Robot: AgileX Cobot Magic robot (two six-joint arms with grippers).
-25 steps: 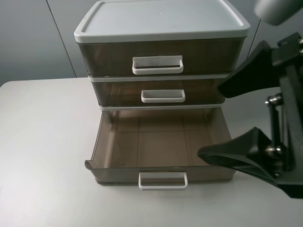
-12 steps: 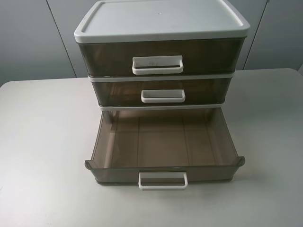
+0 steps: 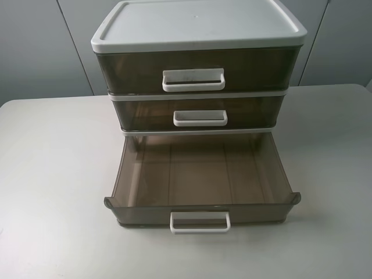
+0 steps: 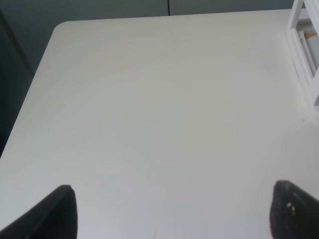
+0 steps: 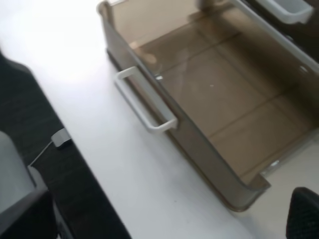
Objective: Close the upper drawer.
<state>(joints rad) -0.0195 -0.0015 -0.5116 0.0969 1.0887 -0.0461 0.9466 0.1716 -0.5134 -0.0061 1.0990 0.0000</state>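
Observation:
The upper drawer point(image 3: 200, 113), the middle one of three smoky-brown drawers, sits pushed in with its front level with the cabinet frame; its white loop handle point(image 3: 200, 118) faces me. Its handle also shows at the edge of the right wrist view point(image 5: 291, 9). The lowest drawer point(image 3: 200, 215) is pulled far out and is empty. Neither gripper shows in the exterior high view. My left gripper point(image 4: 172, 214) is open over bare table, beside the cabinet. My right gripper point(image 5: 164, 219) is open above the table off to the side of the lowest drawer.
The taller top drawer point(image 3: 195, 70) is shut under the white lid point(image 3: 197, 23). The cabinet stands at the back middle of the white table point(image 3: 52, 174). The cabinet's white frame point(image 4: 304, 59) edges the left wrist view. The table's front edge and dark floor point(image 5: 60, 164) show in the right wrist view.
My right arm, which filled the right side of the exterior high view a second ago, has pulled out of that view. The drawers have not moved.

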